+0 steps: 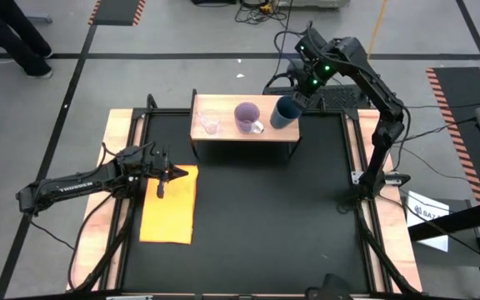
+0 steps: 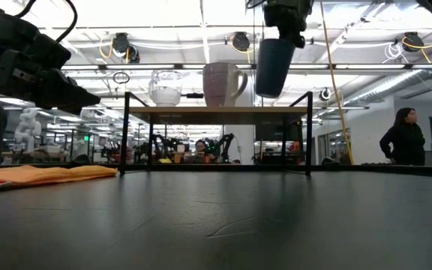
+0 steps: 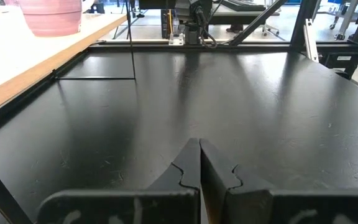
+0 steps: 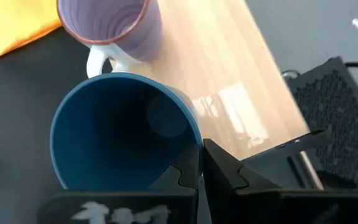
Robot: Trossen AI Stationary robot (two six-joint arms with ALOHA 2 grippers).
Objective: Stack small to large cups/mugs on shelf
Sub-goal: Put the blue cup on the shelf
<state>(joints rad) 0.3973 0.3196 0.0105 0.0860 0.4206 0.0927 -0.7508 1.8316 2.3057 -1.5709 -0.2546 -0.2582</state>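
The light-wood shelf (image 1: 227, 135) stands at the table's far middle. On it, upright, are a clear glass cup (image 1: 210, 124) at the left and a purple mug (image 1: 247, 116) in the middle, its pale handle toward the right. My right gripper (image 1: 301, 93) holds a dark blue cup (image 1: 285, 112) over the shelf's right end; in the low view the cup (image 2: 274, 67) hangs just above the board (image 2: 216, 114). My left gripper (image 1: 167, 177) is shut on nothing, over the yellow mat's far end at the table's left. My right gripper has the blue cup by its rim (image 4: 193, 142), on the side away from the purple mug. The wall runs in between the two fingers, one inside the mouth and one outside. The fingers slant down from above. The cup hangs below them, mouth up, slightly tilted, clear of the shelf.
A yellow-orange mat (image 1: 169, 212) lies flat on the black table's left part. The table's middle and near part (image 1: 265, 217) is bare black surface. Beyond the table a person (image 2: 402, 136) stands at the right in the low view.
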